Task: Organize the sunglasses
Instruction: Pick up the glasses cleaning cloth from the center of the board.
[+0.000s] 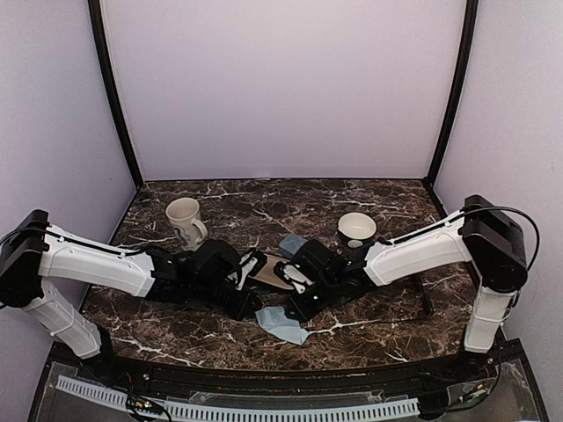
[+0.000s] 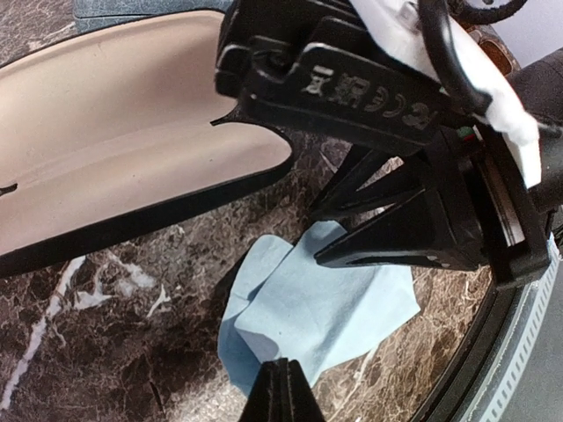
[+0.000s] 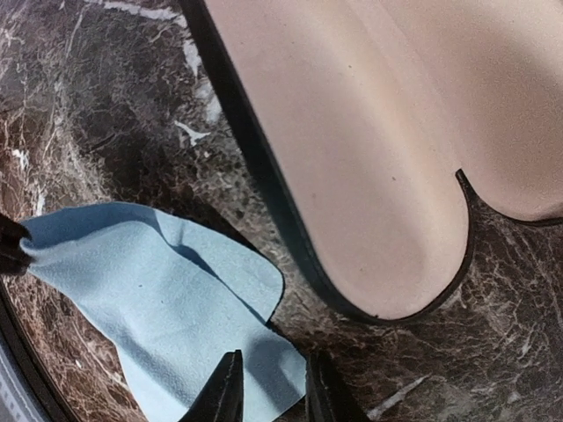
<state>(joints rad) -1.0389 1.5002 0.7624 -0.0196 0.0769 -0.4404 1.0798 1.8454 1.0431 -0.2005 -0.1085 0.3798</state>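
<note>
No sunglasses show in any view. A black oblong case [image 1: 266, 274] lies open between the two arms, and its beige lining [image 2: 114, 158] is bare, as the right wrist view [image 3: 369, 132] also shows. A light blue cloth [image 1: 286, 325] lies in front of it. My left gripper [image 2: 281, 387] is shut, pinching the cloth's [image 2: 325, 308] left corner. My right gripper [image 3: 273, 387] is open with its fingers low over the other corner of the cloth [image 3: 158, 308]. It also shows in the left wrist view [image 2: 318, 236].
A blue-grey case [image 1: 290, 243] lies just behind the open case. A white mug [image 1: 185, 220] stands at the back left and a dark paper cup [image 1: 356, 230] at the back right. The table's front rim [image 2: 519, 352] is close to the cloth.
</note>
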